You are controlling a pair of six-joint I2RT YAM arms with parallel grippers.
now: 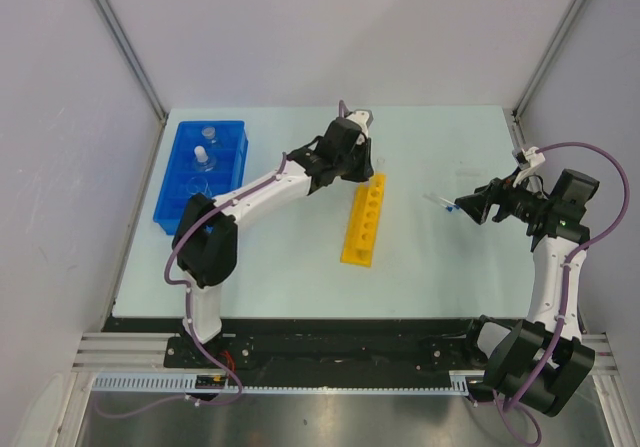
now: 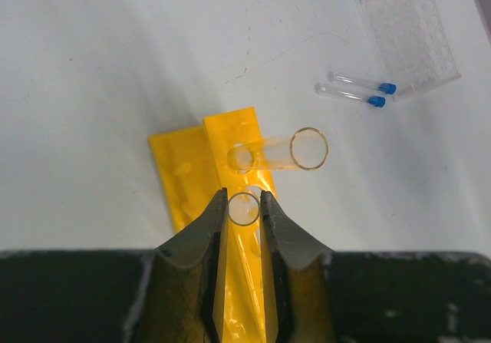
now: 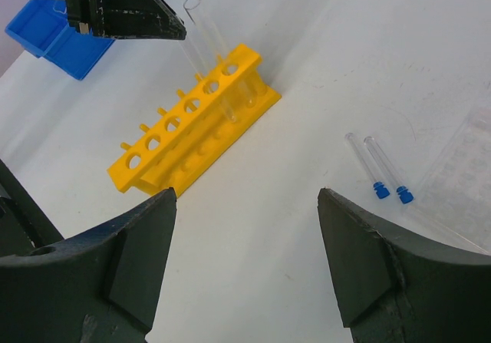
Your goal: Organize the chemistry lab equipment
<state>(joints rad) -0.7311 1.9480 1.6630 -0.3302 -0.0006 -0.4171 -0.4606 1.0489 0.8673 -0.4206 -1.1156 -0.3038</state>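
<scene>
**Item in hand.** One clear tube (image 2: 244,208) stands upright at the far end of the yellow rack (image 2: 230,140). The left claw (image 2: 244,197) is closed tight on its upper end. Whether its foot sits fully in a hole cannot be told.

**Rack.** A second tube (image 2: 280,153) stands in the endmost hole, leaning, with nothing touching it. The other holes are unfilled. The rack lies near the middle of the surface (image 1: 280,257).

**Tray.** The blue tray (image 1: 205,172) sits at the far left corner of the surface. Small flasks (image 1: 201,155) stand in its compartments, so that part is judged done.

**Outstanding.** Two blue-tipped droppers (image 3: 380,166) lie loose, side by side, toward the right edge. A clear plate (image 3: 460,182) lies just beside them. Neither is in the tray or the rack. The right claw (image 3: 247,197) hangs near them, jaws wide apart, holding nothing.

**Assessment.** The task is judged partly complete. The flasks are stowed, one tube is racked and a second is being placed. The droppers and the plate have yet to be put away.
</scene>
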